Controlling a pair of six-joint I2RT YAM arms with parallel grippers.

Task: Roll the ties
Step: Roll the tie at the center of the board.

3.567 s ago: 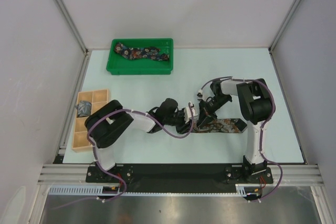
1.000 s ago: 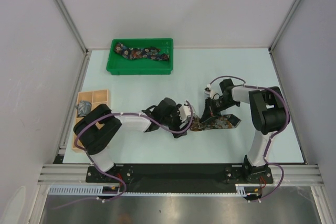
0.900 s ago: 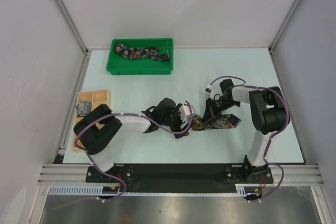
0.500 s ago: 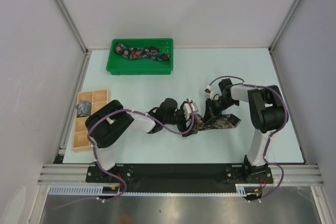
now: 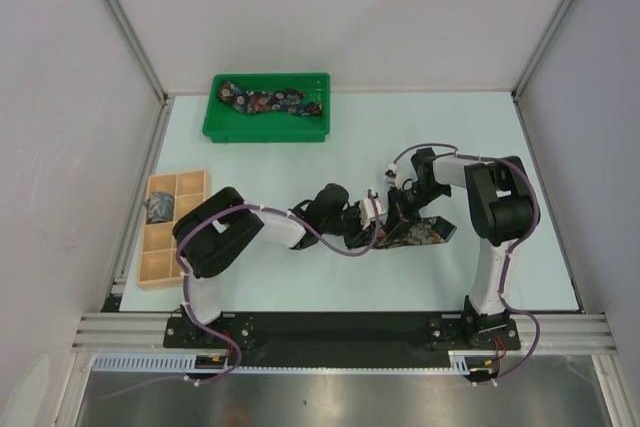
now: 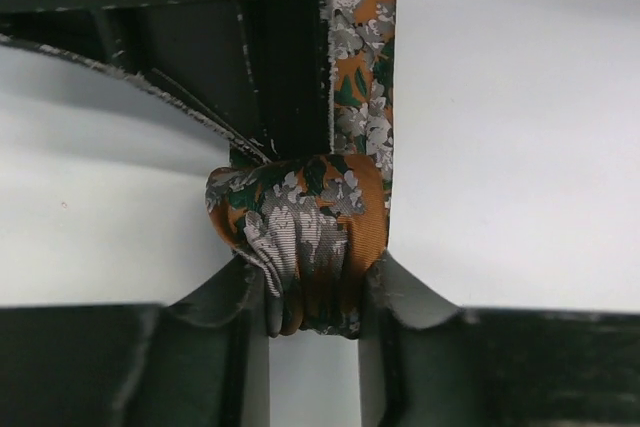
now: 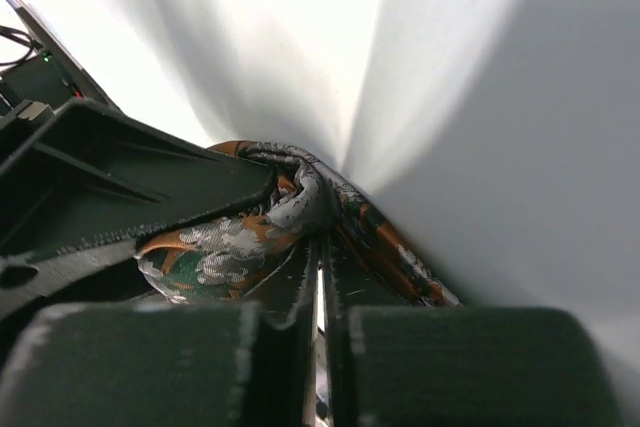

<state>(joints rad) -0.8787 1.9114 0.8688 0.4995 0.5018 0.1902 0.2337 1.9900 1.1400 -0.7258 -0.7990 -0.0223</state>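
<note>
Left pincer [image 6: 315, 297] is being closed since earlier frame, now clamped on rolled end of rust-brown tie [image 6: 305, 232], so roll is not unwinding. Right pincer [image 7: 318, 259] clenched empty, flat tail apparently being pinned on surface [image 5: 300, 157] for tension.

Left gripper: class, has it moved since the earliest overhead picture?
Yes. The left gripper has shifted rightward, farther from the wooden box at the table's left edge.

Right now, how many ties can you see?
3: a dark floral tie in the green tray, a rust-brown tie, part rolled, gripped by the left hand, and a rolled grey-blue tie in the wooden compartment box. More may be hidden.
</note>
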